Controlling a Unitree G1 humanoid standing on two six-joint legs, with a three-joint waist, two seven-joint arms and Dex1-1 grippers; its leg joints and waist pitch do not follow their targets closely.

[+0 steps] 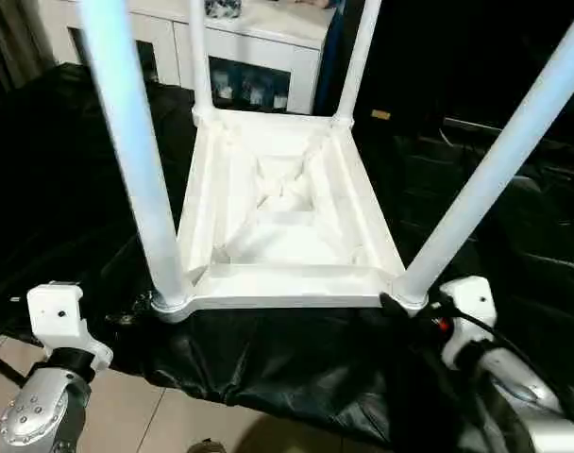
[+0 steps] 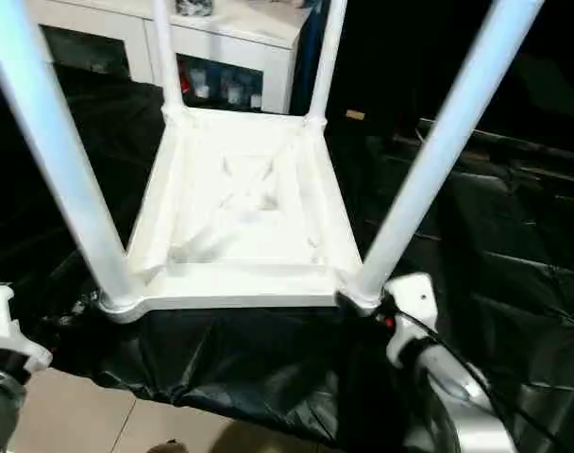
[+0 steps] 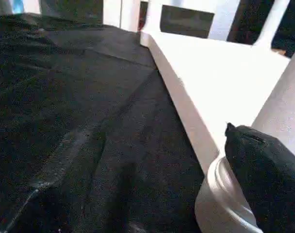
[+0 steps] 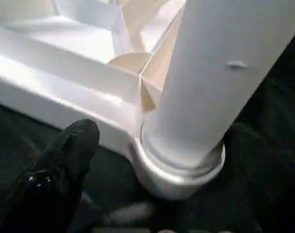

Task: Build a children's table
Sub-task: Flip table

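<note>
The children's table (image 1: 287,212) lies upside down on the black cloth, ribbed underside up. Four white legs stand in its corner sockets, the near-left leg (image 1: 136,160) and near-right leg (image 1: 495,170) closest to me. My left gripper (image 1: 136,307) is low beside the near-left socket (image 3: 220,204). One of its black fingers (image 3: 266,179) rests close against that leg's base, with the table's white rim and black cloth in front of the jaws, which stand open. My right gripper (image 1: 400,307) is at the near-right socket (image 4: 179,167), open. Its black finger (image 4: 60,160) is a little apart from the socket's rim.
The black-draped work surface (image 1: 70,170) ends just in front of the table's near edge, with tiled floor (image 1: 155,415) below. A white cabinet (image 1: 259,47) stands behind the table. Black wrinkled cloth (image 2: 495,236) spreads to the right.
</note>
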